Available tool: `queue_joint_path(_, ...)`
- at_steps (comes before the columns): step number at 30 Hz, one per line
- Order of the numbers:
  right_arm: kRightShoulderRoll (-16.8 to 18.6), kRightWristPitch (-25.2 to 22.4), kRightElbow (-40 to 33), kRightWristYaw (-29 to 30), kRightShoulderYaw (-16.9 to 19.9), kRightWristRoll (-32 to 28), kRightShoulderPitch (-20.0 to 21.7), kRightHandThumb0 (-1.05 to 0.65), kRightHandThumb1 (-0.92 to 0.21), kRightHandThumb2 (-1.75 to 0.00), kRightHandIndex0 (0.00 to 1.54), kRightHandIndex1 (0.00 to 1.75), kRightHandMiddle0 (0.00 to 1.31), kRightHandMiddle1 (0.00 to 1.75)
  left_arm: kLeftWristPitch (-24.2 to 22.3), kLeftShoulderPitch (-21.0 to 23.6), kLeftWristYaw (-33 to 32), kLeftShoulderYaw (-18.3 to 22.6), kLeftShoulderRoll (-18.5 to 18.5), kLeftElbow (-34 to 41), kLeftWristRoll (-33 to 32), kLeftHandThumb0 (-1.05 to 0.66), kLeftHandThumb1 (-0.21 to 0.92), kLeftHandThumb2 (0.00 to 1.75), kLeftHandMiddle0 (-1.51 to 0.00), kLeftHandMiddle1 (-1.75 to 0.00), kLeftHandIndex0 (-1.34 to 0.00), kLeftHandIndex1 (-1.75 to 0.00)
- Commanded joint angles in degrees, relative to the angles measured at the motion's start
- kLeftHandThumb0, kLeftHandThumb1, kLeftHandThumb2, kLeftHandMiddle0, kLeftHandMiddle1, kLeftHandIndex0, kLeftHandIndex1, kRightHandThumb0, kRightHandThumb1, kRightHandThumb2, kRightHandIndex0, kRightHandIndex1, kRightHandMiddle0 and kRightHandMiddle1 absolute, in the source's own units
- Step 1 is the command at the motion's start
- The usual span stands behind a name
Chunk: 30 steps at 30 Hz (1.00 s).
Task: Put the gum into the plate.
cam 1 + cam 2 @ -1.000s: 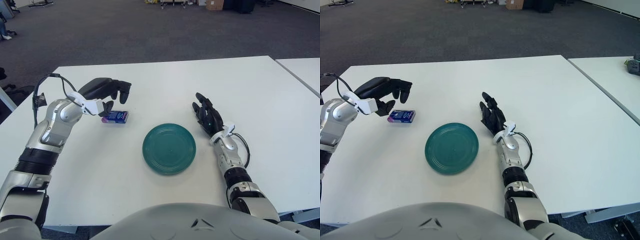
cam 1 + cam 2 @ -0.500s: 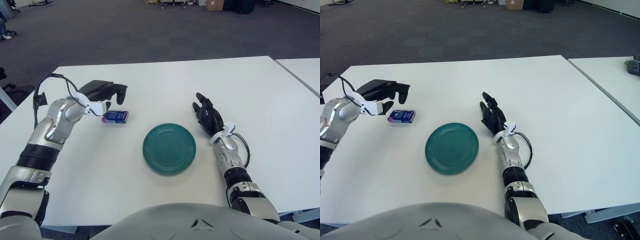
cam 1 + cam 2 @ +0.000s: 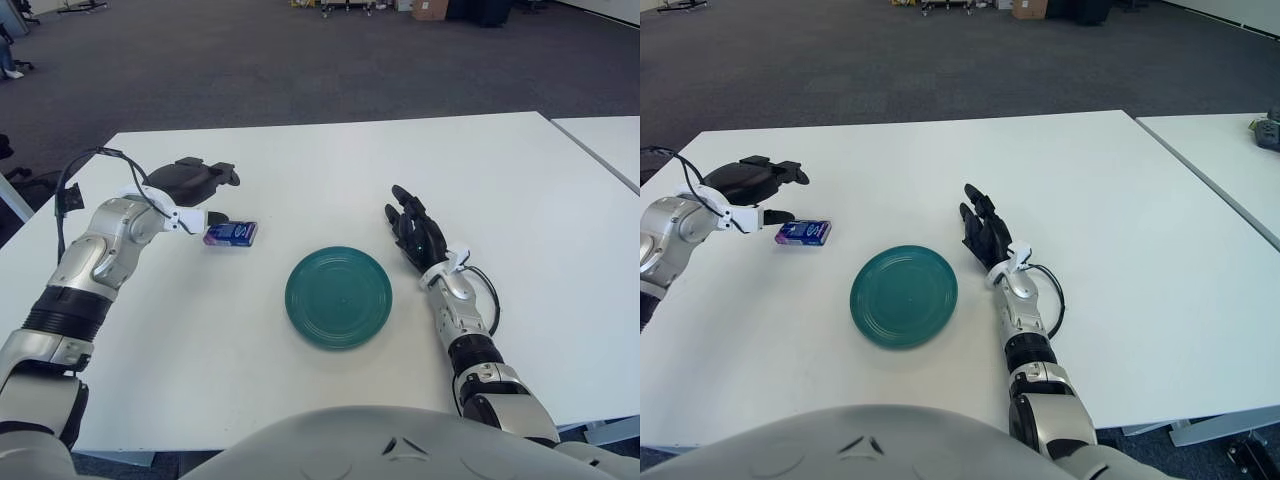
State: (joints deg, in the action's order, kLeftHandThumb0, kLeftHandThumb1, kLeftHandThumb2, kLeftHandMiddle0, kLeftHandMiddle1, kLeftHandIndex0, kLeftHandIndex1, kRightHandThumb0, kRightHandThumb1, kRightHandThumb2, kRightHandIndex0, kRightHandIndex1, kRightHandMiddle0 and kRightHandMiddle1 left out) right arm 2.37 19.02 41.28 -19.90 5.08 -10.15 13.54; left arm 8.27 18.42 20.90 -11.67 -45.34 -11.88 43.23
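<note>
We see the gum point(image 3: 231, 234), a small blue and purple pack, lying flat on the white bench point(image 3: 520, 190), to the left of the green plate point(image 3: 338, 299) and clearly apart from it. The plate sits near the middle of the bench, toward our own body, with nothing in it.

Our left hand point(image 3: 190, 186) hovers just left of the gum, slightly above the bench. Its black fingers point(image 3: 783, 173) are spread loosely and reach toward the pack, with one lower finger pointing at the pack's left end. They hold nothing, and we cannot tell whether that lower fingertip touches the pack or stops just short of it.

Our right hand point(image 3: 415, 235) rests on the bench to the right of the plate, near its rim but apart from it. Its fingers point(image 3: 977, 212) are stretched out flat and slightly spread, pointing away from us, and they grasp nothing. A black cable loops beside the right wrist.
</note>
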Motion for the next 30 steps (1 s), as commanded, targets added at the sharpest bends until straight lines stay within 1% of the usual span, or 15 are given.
queue_joint_path(1, -0.11, -5.73, 6.46, 0.56, 0.23, 0.23, -6.18, -0.77, -0.92, -0.68, 0.12, 0.00, 0.00, 0.28, 0.01, 1.99, -2.11, -2.20, 0.31, -3.99, 2.19, -1.05, 0.92, 0.37, 0.00, 0.00, 0.00, -0.11)
queue_joint_path(4, -0.17, -6.00, 6.29, 0.45, 0.08, 0.29, -6.15, -0.77, -0.92, -0.68, 0.12, 0.00, 0.00, 0.27, 1.02, 3.86, -4.88, -4.00, 1.52, -10.36, 3.07, -1.05, 0.92, 0.38, 0.00, 0.00, 0.00, -0.04)
queue_joint_path(6, -0.22, -6.04, 6.22, 0.37, 0.05, 0.30, -6.16, -0.77, -0.92, -0.68, 0.12, 0.00, 0.00, 0.26, 1.37, 4.64, -5.67, -4.56, 1.90, -12.53, 3.09, -1.05, 0.92, 0.39, 0.00, 0.00, 0.00, -0.02)
queue_joint_path(17, -0.31, -6.88, 5.88, 0.36, 0.07, 0.23, -6.28, -0.76, -0.92, -0.70, 0.12, 0.00, 0.00, 0.25, 0.61, 7.04, -6.15, -6.73, 3.62, -18.56, 2.55, -1.05, 0.92, 0.37, 0.00, 0.00, 0.00, 0.00)
queue_joint_path(24, 0.09, -7.18, 5.99, 0.96, 0.51, -0.19, -6.12, -0.77, -0.92, -0.69, 0.13, 0.00, 0.00, 0.23, -1.55, 8.85, -6.56, -8.36, 5.74, -22.62, 2.99, -1.05, 0.92, 0.37, 0.00, 0.00, 0.00, 0.00)
queue_joint_path(30, 0.11, -6.40, 5.95, 1.44, 0.18, 0.49, -6.19, -0.76, -0.92, -0.70, 0.13, 0.00, 0.00, 0.24, -1.90, 10.37, -8.03, -9.92, 7.49, -26.71, 2.94, -1.05, 0.92, 0.37, 0.00, 0.00, 0.00, 0.00)
